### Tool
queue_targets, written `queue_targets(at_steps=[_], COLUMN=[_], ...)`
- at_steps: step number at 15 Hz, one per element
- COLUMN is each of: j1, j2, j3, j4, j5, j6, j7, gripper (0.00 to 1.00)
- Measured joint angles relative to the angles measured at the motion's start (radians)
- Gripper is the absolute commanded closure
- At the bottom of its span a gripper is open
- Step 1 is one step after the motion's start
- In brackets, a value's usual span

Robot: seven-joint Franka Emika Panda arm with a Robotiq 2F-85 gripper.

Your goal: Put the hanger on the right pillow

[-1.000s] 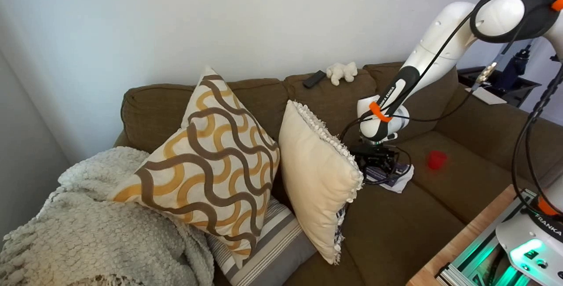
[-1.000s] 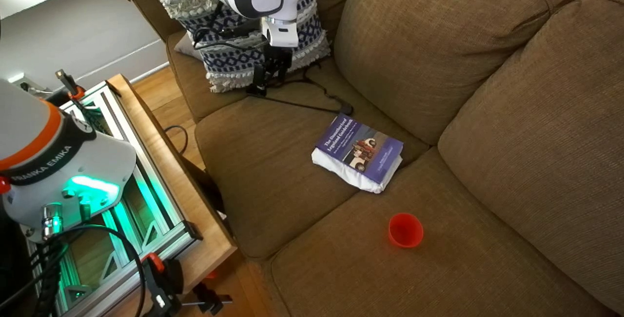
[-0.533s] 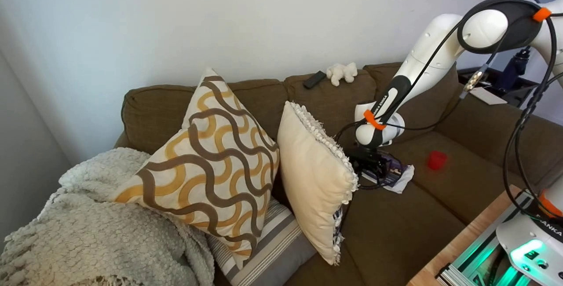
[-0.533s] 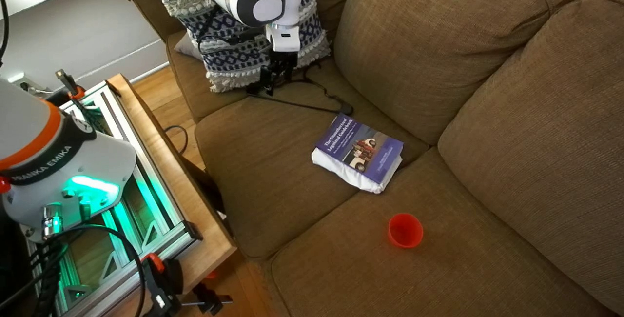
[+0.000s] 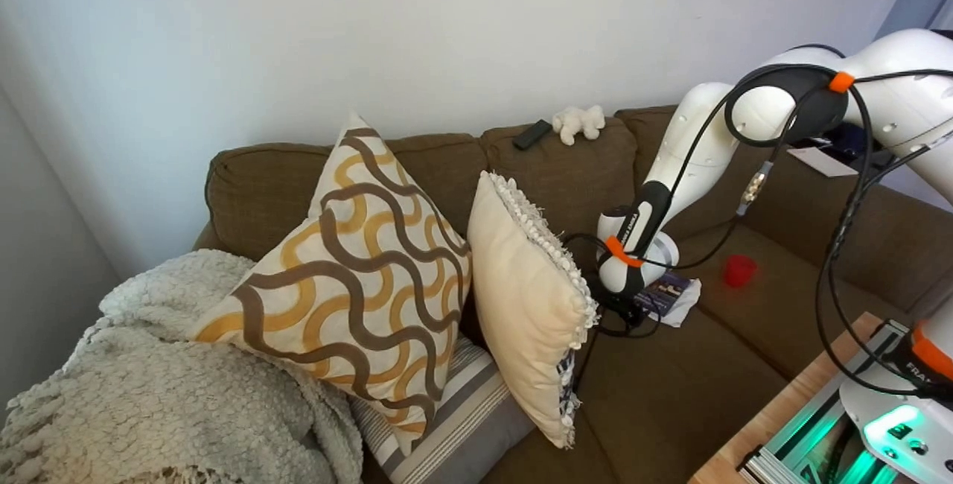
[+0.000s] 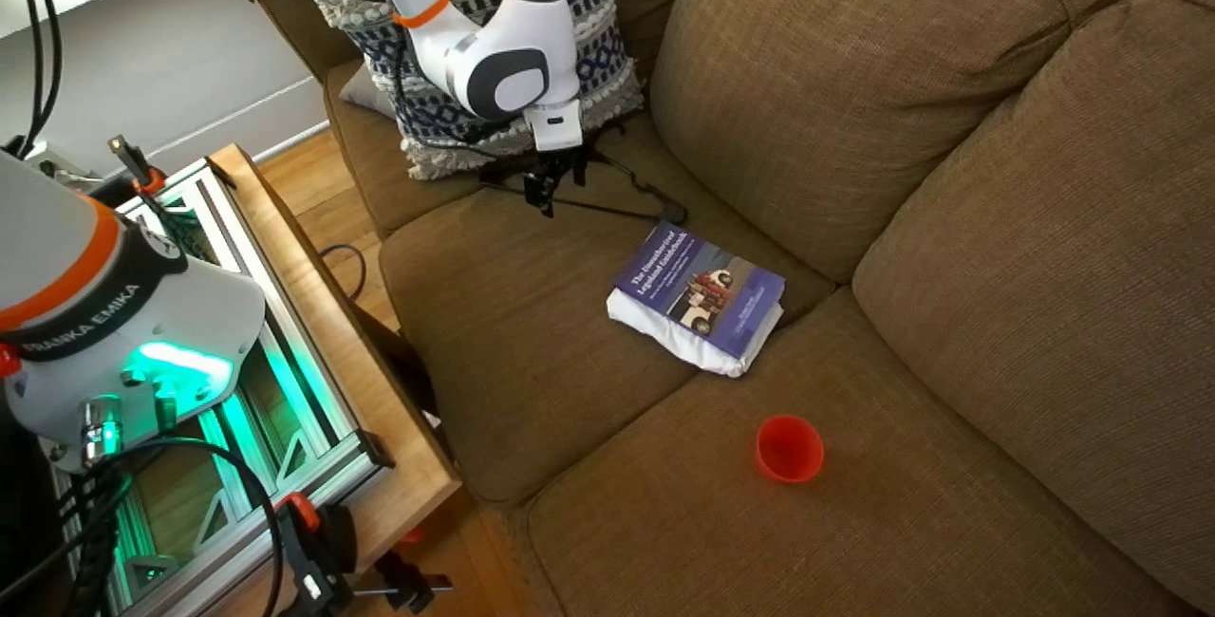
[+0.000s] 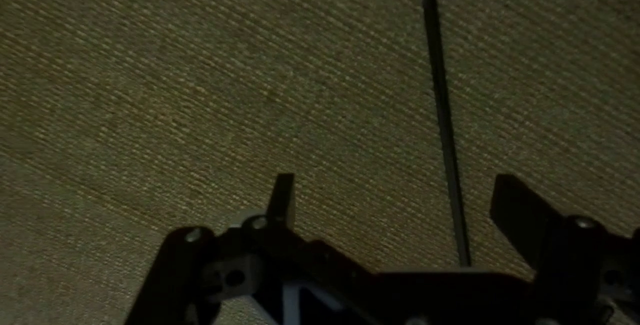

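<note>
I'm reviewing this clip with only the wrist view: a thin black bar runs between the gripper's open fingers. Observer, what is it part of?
Observer: A black clothes hanger; more of its outline shows in an exterior view.
Operator: Is anything lying near it?
Observer: Yes, a Legoland guidebook, close to one end of it.
Operator: And the pillow it should go on?
Observer: Most likely the cream fringed pillow, propped up beside the wavy-patterned pillow.

Red cup (image 6: pixel 790 449) near purple book (image 6: pixel 704 287)
</note>
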Motion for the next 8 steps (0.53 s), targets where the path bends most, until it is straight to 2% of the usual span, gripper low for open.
queue_targets(at_steps=[2,5,6,8], j1=[-0.007,-0.009,-0.011,-0.017], j2=[0.037,0.081,0.098,0.138], j3=[0.000,0.003,0.006,0.014], j4=[0.030,0.081,0.102,0.145], j5=[0.019,0.036,0.042,0.049], j6=[0.047,0.060,0.060,0.059], j7=[-0.004,-0.009,-0.011,-0.016], gripper=[0.10,0.32,0.32,0.57])
